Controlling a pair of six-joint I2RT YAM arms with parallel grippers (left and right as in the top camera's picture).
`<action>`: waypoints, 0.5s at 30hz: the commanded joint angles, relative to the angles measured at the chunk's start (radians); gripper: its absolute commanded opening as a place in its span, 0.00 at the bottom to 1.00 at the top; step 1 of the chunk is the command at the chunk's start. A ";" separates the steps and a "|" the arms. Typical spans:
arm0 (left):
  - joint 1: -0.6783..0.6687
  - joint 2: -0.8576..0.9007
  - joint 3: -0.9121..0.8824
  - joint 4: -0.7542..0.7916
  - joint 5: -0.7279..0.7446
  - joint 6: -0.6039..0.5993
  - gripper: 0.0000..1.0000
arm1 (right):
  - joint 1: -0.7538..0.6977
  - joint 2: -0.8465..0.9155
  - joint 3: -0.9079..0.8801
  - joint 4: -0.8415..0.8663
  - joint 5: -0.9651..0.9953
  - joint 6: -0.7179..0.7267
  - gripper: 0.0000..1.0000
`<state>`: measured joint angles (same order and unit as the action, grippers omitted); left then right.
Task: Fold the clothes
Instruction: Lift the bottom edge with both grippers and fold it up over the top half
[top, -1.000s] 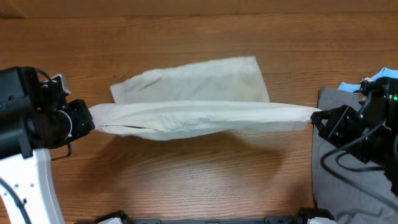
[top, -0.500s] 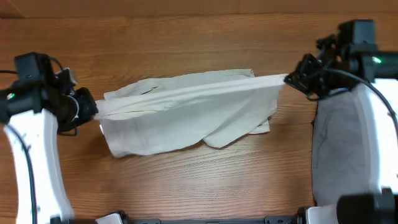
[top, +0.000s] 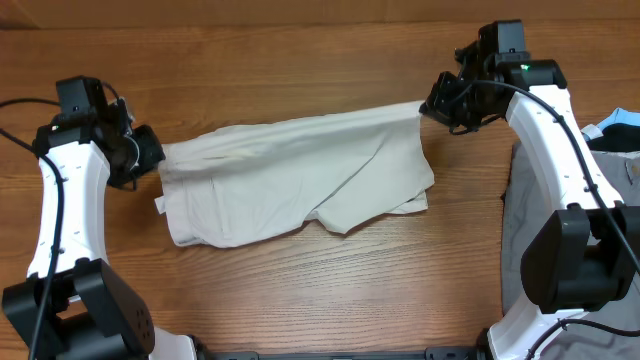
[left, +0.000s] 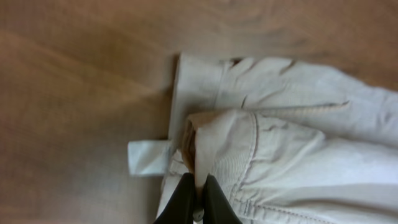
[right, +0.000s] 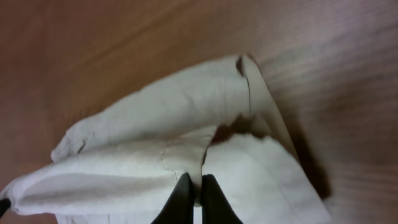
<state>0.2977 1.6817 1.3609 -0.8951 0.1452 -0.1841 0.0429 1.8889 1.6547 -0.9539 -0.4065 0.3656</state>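
The clothes, cream shorts (top: 290, 180), lie folded over on the wooden table (top: 300, 290), spread from left to right. My left gripper (top: 152, 157) is shut on the waistband corner at the left end; in the left wrist view its fingertips (left: 196, 186) pinch the fabric (left: 280, 149) beside a small white tag (left: 148, 157). My right gripper (top: 428, 108) is shut on a fold at the upper right corner; in the right wrist view its fingertips (right: 195, 186) clamp the cloth (right: 155, 124).
A grey garment (top: 530, 240) lies at the table's right edge under the right arm, and a black and light-blue garment (top: 618, 128) shows at the far right. Bare wood stretches in front of and behind the shorts.
Both grippers have carried the held edge of the shorts away from the table's front toward the far side, lowering it. The held edge is still stretched between the grippers.
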 joint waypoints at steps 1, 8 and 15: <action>0.010 0.017 0.002 0.047 -0.072 -0.003 0.04 | -0.026 -0.015 0.014 0.053 0.066 0.001 0.04; 0.010 0.071 0.002 0.046 -0.093 -0.003 0.05 | -0.016 -0.014 0.011 0.121 0.068 0.000 0.04; 0.016 0.083 0.017 0.033 -0.102 0.035 0.38 | -0.020 -0.014 0.005 0.114 0.217 -0.030 1.00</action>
<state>0.3023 1.7638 1.3609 -0.8520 0.1020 -0.1795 0.0380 1.8889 1.6547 -0.8326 -0.3202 0.3634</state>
